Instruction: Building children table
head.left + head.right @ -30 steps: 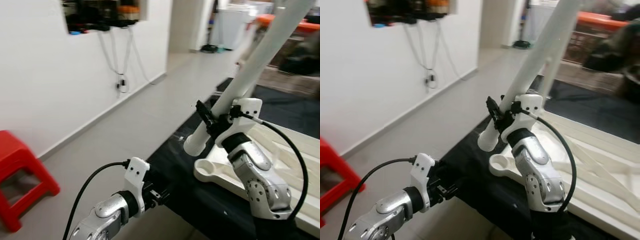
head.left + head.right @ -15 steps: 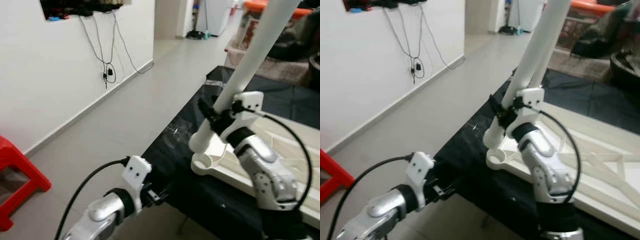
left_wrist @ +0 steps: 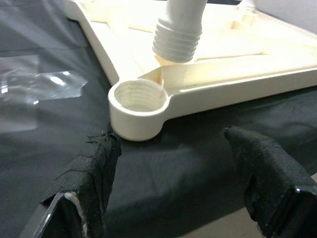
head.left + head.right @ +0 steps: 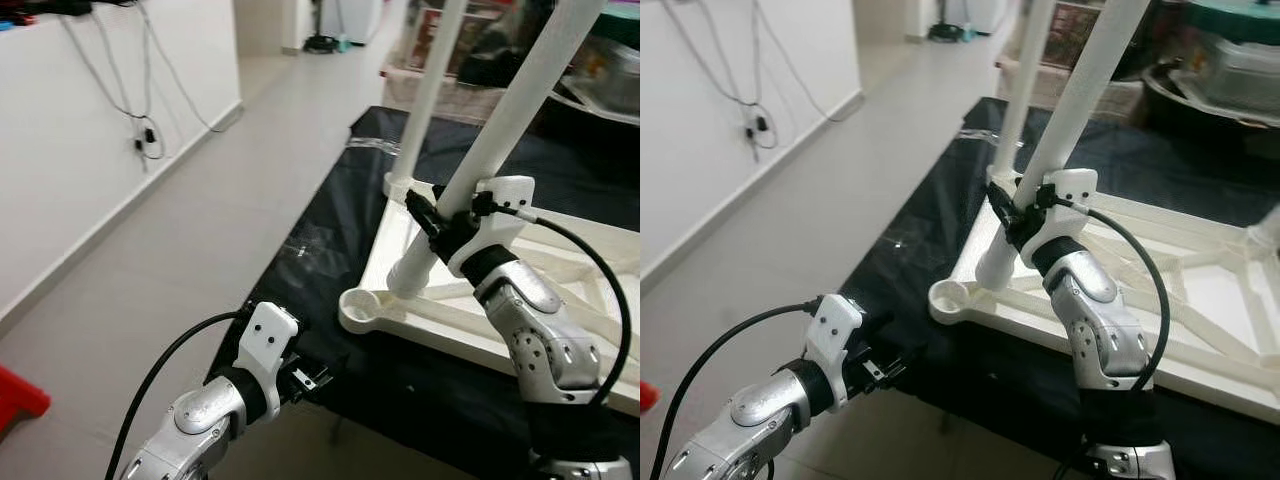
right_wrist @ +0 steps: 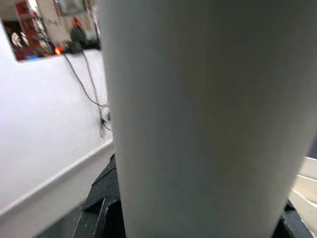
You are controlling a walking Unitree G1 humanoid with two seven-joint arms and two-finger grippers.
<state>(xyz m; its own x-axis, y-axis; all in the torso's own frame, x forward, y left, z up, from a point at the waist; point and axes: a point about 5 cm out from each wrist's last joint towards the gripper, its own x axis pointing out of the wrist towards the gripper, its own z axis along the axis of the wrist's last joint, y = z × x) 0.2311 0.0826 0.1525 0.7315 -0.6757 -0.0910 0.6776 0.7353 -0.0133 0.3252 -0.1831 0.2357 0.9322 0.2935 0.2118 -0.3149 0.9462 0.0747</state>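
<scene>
The white table top (image 4: 560, 330) lies upside down on a black cloth. Its near corner ends in an open threaded socket (image 3: 137, 99). My right gripper (image 4: 428, 224) is shut on a long white leg (image 4: 505, 115), held tilted. The leg's threaded end (image 3: 179, 37) hangs just above the frame rail, slightly beyond and to the right of the socket (image 4: 362, 306), not in it. A second white leg (image 4: 432, 90) stands upright in the far corner. My left gripper (image 3: 168, 139) is open and low by the cloth's front edge, its fingers (image 3: 91, 168) pointing at the socket with nothing between them.
The black cloth (image 4: 320, 235) covers a low surface whose edge runs along the grey floor (image 4: 150, 260) on the left. A white wall with hanging cables (image 4: 145, 140) stands further left. A red stool corner (image 4: 15, 395) shows low left. Clutter (image 4: 1230, 60) sits behind the table top.
The view has swung right, away from the wall and red stool. The leg's lower end has shifted from left of the corner socket to over the rail on its right. The left gripper stays low.
</scene>
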